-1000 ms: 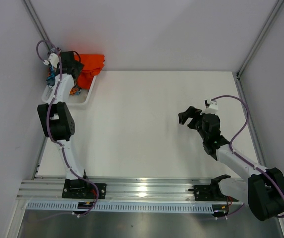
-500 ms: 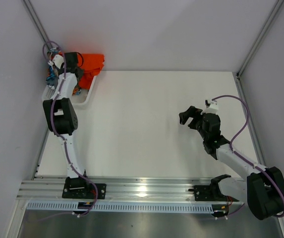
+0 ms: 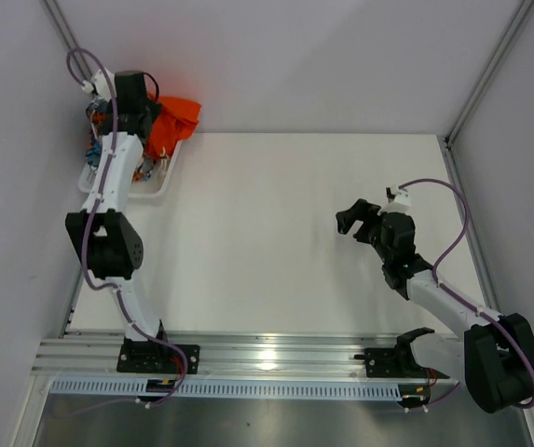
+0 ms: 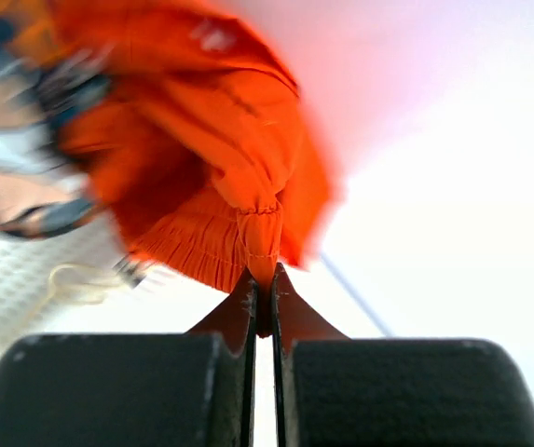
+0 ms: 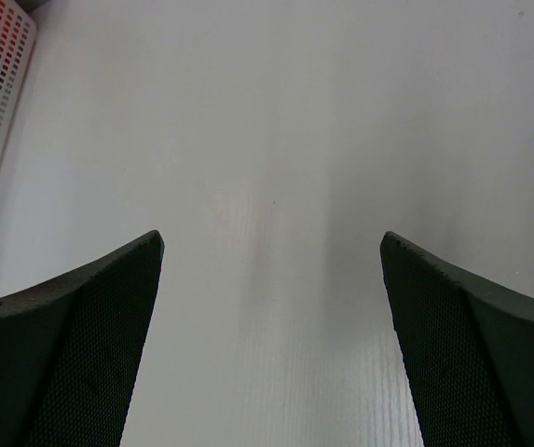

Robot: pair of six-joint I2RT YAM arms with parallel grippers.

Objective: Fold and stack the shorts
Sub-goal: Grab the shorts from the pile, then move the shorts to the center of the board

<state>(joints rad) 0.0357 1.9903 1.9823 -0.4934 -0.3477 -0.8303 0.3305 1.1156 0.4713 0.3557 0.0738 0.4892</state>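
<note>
The left gripper (image 4: 263, 279) is pinched tight on a fold of the orange shorts (image 4: 211, 177), holding them above the white basket (image 3: 159, 182) at the table's far left corner. The right gripper (image 5: 271, 247) stands wide and holds nothing, over the table (image 3: 267, 279) right of centre and well in from its edges.

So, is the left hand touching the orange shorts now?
Touching. The left wrist view shows the left hand shut on a gathered fold of the orange shorts, with the fabric pinched and no gap.
</note>
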